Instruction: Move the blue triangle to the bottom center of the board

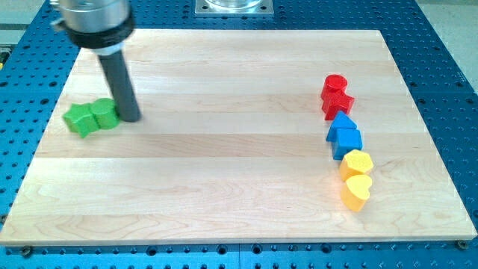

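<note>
The blue triangle [340,122] lies at the board's right, in a column of blocks, touching a blue cube-like block [349,140] just below it. Above them sit a red cylinder [334,84] and a red star-like block [337,104]. Below them are a yellow hexagon [358,162] and a yellow heart [357,191]. My tip [130,116] is far off at the view's left, touching the right side of two green blocks [91,116].
The wooden board [224,187] lies on a blue perforated table [448,60]. A metal mount [234,7] shows at the view's top centre.
</note>
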